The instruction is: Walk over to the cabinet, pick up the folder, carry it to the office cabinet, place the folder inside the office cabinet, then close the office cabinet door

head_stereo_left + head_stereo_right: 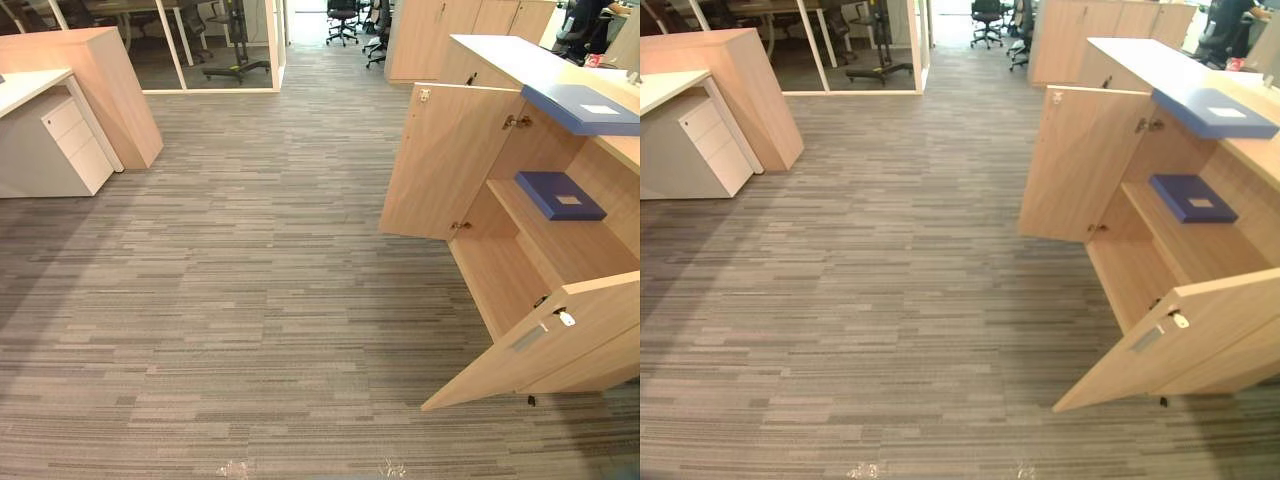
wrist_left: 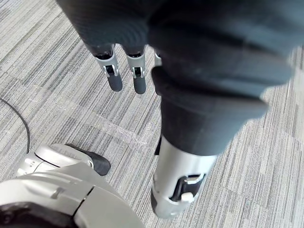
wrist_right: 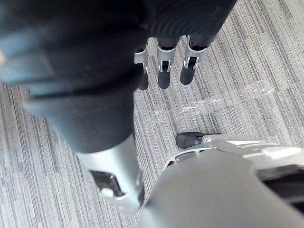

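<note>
A wooden office cabinet (image 1: 560,250) stands at the right with both doors open: the far door (image 1: 445,165) and the near door (image 1: 545,340). A dark blue folder (image 1: 560,195) lies flat on its inner shelf. Another blue folder (image 1: 585,108) lies on the cabinet's top, overhanging the edge. My left hand (image 2: 123,71) hangs over the carpet with straight fingers, holding nothing. My right hand (image 3: 166,66) hangs the same way, fingers straight and empty.
Grey striped carpet (image 1: 250,300) spreads ahead. At the left stand a wooden partition (image 1: 110,80) and a white drawer unit (image 1: 60,140) under a desk. Glass walls, office chairs (image 1: 342,15) and more cabinets (image 1: 440,35) lie further back.
</note>
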